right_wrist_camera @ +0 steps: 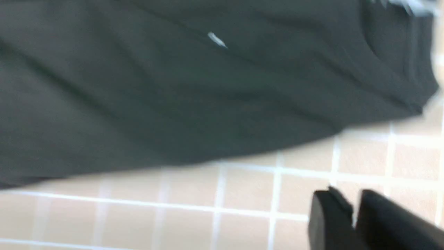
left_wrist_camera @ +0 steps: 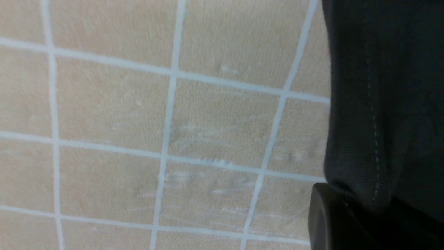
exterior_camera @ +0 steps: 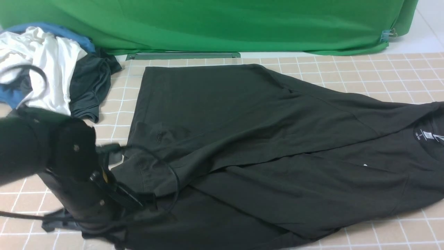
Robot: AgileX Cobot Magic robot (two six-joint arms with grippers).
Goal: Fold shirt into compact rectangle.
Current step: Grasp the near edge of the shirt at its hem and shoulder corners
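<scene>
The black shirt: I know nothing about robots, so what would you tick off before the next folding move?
1. Left gripper has hold of the shirt: ok, it looks shut on the stitched edge.
2. Right gripper is free: ok, its jaws are slightly apart and empty, over the checked mat beside the shirt.
3. Shirt lies smooth: not ok, it is creased, with one side folded over on a slant.
4. Collar label is findable: ok, it shows at the front view's right edge.
5. Clothes pile is clear of the shirt: ok, mat shows between them.
6. Whole shirt is in sight: not ok, the collar end runs out of frame.
</scene>
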